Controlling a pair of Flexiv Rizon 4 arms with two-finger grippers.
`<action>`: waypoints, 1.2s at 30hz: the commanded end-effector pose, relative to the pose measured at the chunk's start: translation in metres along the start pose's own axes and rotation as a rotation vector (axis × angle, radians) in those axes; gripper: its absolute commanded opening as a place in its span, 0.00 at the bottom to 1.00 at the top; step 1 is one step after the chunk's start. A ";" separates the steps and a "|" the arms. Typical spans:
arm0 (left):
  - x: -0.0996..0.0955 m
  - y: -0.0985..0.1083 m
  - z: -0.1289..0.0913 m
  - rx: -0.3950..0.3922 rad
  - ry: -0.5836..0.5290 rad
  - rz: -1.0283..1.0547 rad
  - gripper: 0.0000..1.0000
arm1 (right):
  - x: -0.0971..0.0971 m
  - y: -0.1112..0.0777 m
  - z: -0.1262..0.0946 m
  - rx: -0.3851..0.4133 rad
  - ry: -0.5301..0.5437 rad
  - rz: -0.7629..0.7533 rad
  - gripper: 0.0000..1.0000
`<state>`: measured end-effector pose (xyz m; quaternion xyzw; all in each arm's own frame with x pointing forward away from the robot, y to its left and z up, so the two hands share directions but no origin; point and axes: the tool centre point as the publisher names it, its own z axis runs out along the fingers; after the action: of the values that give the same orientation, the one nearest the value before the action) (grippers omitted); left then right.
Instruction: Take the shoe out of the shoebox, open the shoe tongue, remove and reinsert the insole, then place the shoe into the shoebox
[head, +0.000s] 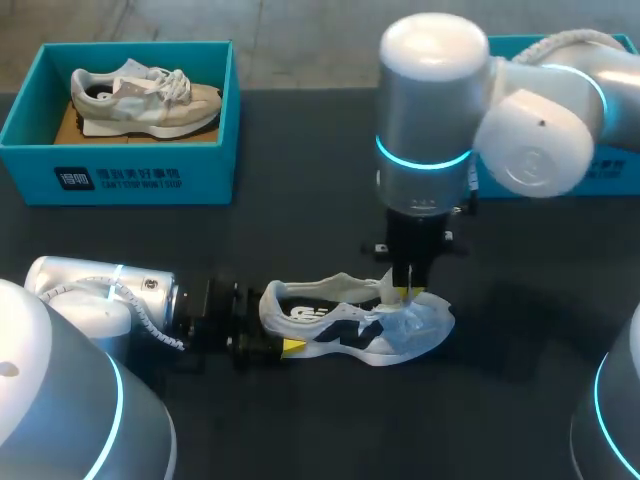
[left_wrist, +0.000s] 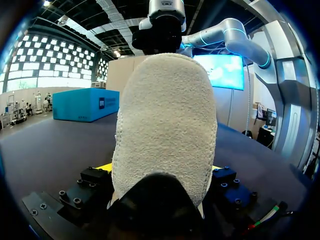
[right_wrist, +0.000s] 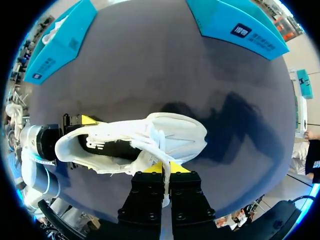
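The shoe (head: 350, 322) stands upright on the table (head: 520, 400), out of the shoebox (head: 120, 178). The shoebox sits well apart from it, off past the heel end and on the far side.

The shoe's long axis runs straight away from the left fingers (left_wrist: 104, 167). The heel (left_wrist: 165, 125) is the end nearest them and the toe (head: 437, 320) points directly away. These fingers stand one on each side of the heel and press against it, so they are clamped on the shoe from behind.

The right fingers (right_wrist: 177, 167) come down from above onto the shoe's middle, nearer the toe than the heel. They are drawn almost together on a thin white strip rising from the lace area. I judge this to be the upper edge of the tongue (right_wrist: 159, 142), though a lace cannot be wholly ruled out.

The step in hand looks like opening the tongue. What matters is that the two grips lie on the same line along the shoe. With the heel pinned at one end, lifting the strip up and toward the toe should fold the tongue clear of the opening, and the right arm is the one placed to do it. The likely risk is the thin strip slipping from the pinch, or the shoe rolling about its long axis.
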<state>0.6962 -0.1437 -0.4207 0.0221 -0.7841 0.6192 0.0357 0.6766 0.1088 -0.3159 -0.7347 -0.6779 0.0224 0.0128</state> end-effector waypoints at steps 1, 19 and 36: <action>-0.001 0.000 -0.001 -0.002 0.002 0.000 0.00 | -0.011 0.004 0.005 0.015 0.189 -0.009 0.00; -0.001 0.000 -0.001 -0.002 0.002 0.000 0.00 | -0.022 0.011 0.027 -0.031 0.339 -0.094 0.00; -0.001 0.000 -0.001 -0.002 0.002 0.000 0.00 | -0.028 0.005 0.043 -0.052 0.426 -0.121 0.42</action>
<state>0.6963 -0.1436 -0.4207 0.0221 -0.7841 0.6192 0.0357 0.6794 0.0840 -0.3560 -0.6870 -0.7085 -0.1198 0.1083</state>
